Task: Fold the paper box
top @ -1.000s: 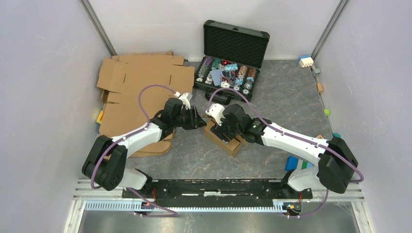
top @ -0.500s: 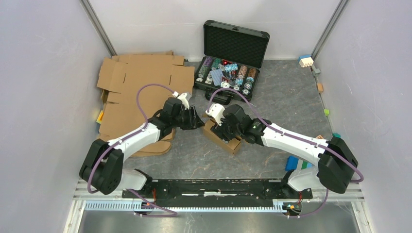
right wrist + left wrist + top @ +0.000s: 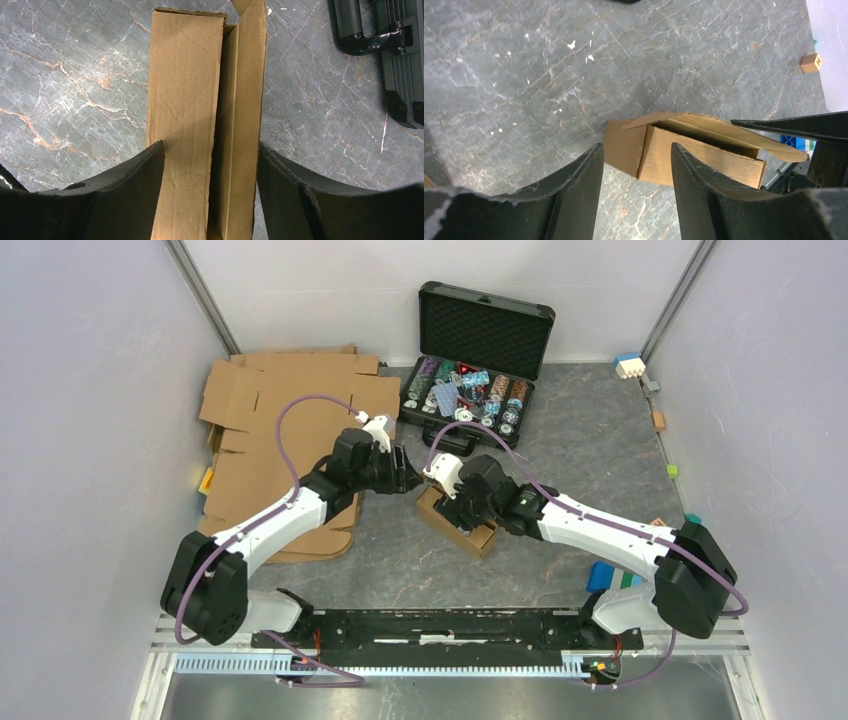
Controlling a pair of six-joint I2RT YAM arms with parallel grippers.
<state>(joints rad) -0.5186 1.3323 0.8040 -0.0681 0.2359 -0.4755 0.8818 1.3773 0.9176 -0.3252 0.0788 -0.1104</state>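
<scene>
Box (image 3: 433,507) lies on the table (image 3: 600,450), just on the arm-base side of the case (image 3: 487,335) and close to its handle (image 3: 347,25). It is partly formed: one long flap (image 3: 249,90) stands beside the main panel with a dark gap between them, and an end flap (image 3: 624,147) splays outward at the end nearer the case. Right gripper (image 3: 462,512) sits over the box with its fingers spread astride the long sides; whether they pinch the walls or merely bracket them cannot be told. Left gripper (image 3: 407,470) hangs between box and case, fingers parted and holding nothing, aimed at the end flap. The step in hand appears to be turning that end flap up and in. To do it well, the right gripper should pin the box so that it cannot slide or pivot toward the case. The left gripper should come in low, meet the flap near its crease, and push along the box's length rather than downward. Thin board is likely to buckle under a point load, and the loose long flap may spring open. Compared with a second earlier, the left gripper has drawn back from the box end toward the case and its fingers stand wider apart; box and right gripper sit where they were.
</scene>
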